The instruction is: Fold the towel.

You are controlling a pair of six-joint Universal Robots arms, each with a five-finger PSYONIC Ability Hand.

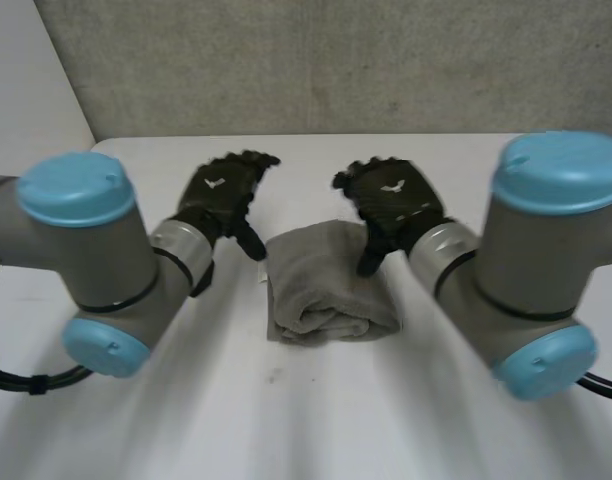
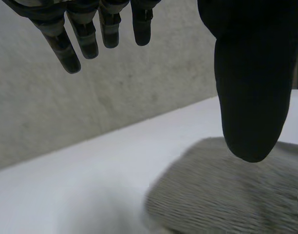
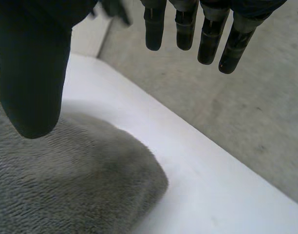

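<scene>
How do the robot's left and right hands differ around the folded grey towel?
The left hand hangs beside the folded grey towel's far left corner, the right hand by its far right corner. The left hand's thumb stops short of the towel; the right hand's thumb reaches over it. Both open, holding nothing.

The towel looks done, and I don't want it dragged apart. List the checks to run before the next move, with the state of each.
1. Left hand holds nothing: ok, its fingers are straight, beside the towel.
2. Right hand holds nothing: ok, its fingers are straight.
3. Right hand clear of the towel: ok, its thumb hangs above the far corner.
4. Towel folded: ok, a compact bundle, though the near edge looks lumpy.
5. Towel well on the table: ok, it lies mid-table between the arms.
</scene>
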